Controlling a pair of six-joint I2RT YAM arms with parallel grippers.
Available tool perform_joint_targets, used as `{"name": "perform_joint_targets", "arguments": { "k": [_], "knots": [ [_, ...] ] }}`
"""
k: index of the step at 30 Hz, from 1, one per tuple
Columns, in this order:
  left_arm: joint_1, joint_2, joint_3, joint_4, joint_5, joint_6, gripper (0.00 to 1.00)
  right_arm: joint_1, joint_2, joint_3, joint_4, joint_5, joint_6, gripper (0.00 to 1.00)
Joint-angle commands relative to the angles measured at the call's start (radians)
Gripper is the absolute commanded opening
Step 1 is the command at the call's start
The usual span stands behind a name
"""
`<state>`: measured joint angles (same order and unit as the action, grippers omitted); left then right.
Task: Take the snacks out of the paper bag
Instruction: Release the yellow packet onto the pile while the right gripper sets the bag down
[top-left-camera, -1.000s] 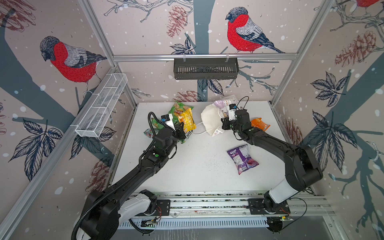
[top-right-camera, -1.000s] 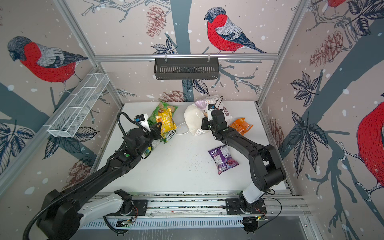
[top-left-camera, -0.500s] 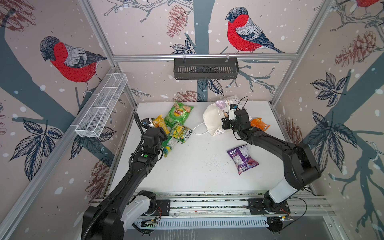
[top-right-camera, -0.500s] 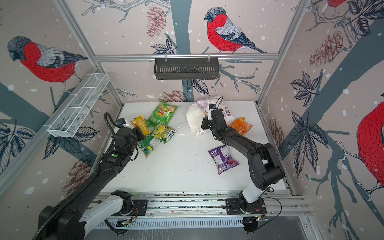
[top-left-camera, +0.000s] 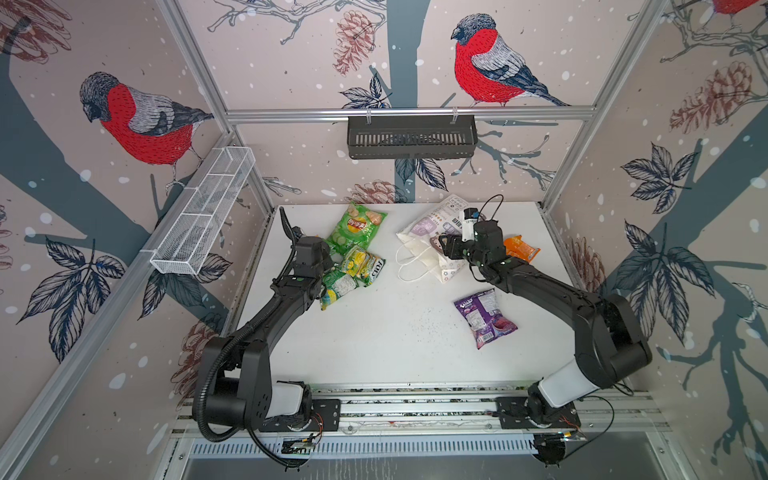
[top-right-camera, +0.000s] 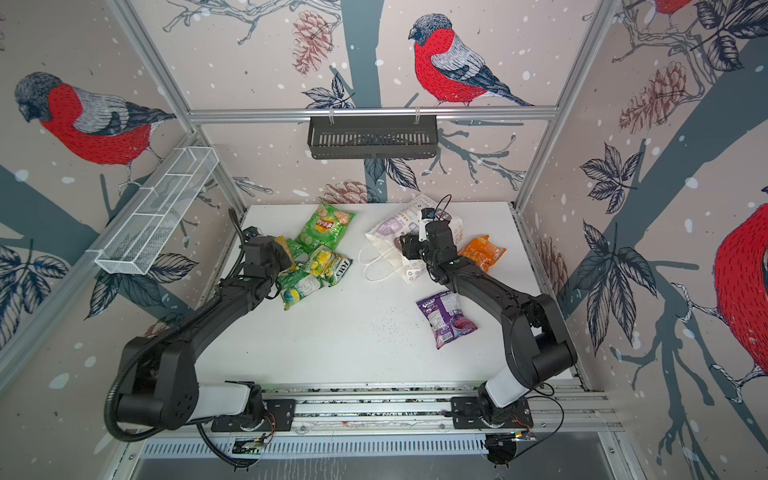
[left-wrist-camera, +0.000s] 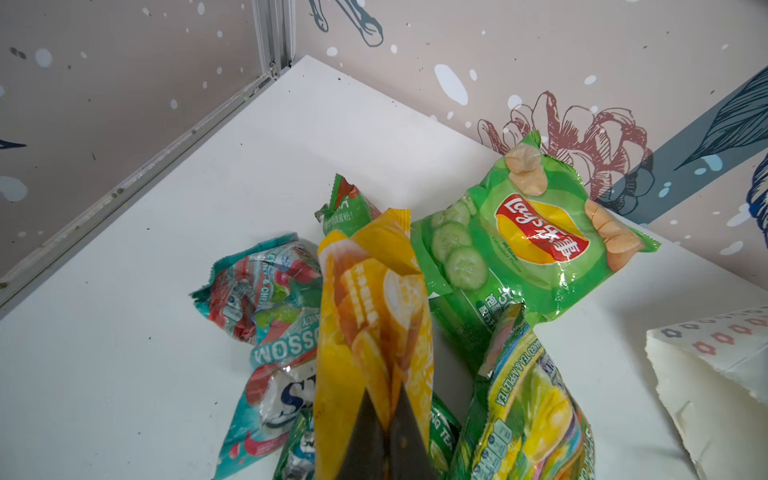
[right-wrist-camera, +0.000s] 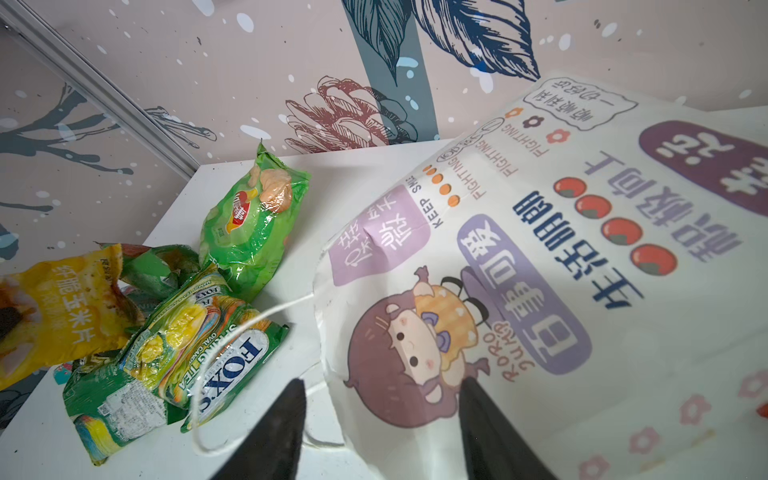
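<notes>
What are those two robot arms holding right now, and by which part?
The left tool pinches the crinkly yellow corn snack packet by one end edge. The right tool stands open at the white printed paper bag, apparently gripping nothing.

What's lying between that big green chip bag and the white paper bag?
Nothing: only bare white table separates the green chip bag from the paper bag, as both top views show.
</notes>
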<state>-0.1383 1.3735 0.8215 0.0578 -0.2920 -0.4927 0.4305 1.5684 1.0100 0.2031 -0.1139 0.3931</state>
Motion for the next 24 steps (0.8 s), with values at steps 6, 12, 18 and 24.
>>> {"name": "perform_joint_targets", "arguments": {
  "k": [6,12,18,24],
  "knots": [
    [0.002,0.054,0.039,0.026,-0.025,-0.004,0.0,-0.002,-0.086,-0.021,0.003,-0.001,-0.003,0.84],
    [0.001,0.094,0.059,0.06,0.013,0.008,0.08,-0.002,-0.211,-0.086,-0.022,0.056,-0.011,0.89],
    [-0.001,0.08,0.079,0.075,0.068,0.02,0.43,-0.006,-0.359,-0.192,0.017,0.134,-0.035,0.96],
    [-0.023,0.011,0.063,0.086,0.031,0.033,0.74,-0.022,-0.446,-0.261,0.045,0.186,-0.052,1.0]
  ]
}}
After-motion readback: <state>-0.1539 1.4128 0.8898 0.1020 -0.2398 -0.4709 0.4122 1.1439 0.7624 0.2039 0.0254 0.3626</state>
